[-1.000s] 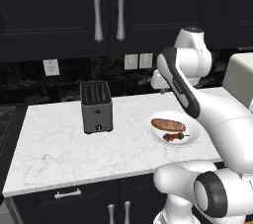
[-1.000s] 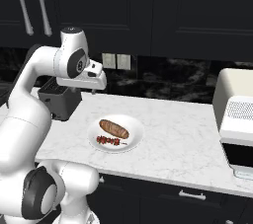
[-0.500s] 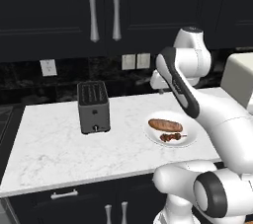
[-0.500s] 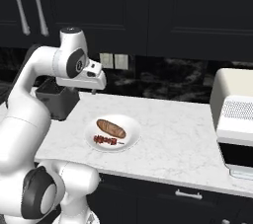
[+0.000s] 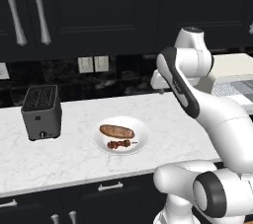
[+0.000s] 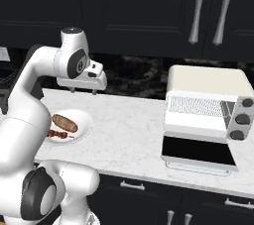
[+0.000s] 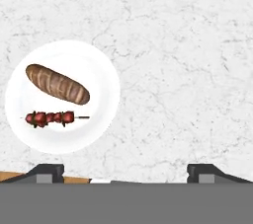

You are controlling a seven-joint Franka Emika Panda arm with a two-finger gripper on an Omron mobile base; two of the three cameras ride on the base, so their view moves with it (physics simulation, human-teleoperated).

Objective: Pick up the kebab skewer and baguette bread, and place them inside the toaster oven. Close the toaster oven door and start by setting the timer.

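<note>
Gripper (image 7: 126, 171) jaws wide apart, empty, high above counter (image 7: 188, 70). Kebab skewer (image 7: 49, 118) just beside baguette bread (image 7: 57, 84) on white plate (image 7: 106, 90). Advice: centre over skewer, jaws across stick, descend straight.

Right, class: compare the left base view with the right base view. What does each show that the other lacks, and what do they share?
Left base view alone: the black slot toaster on the counter's left.

Right base view alone: the whole toaster oven with its toaster oven door folded down and its knobs, plus the open gripper above the counter.

Both: the white plate carrying the baguette bread and the kebab skewer, the marble counter, and dark cabinets.
</note>
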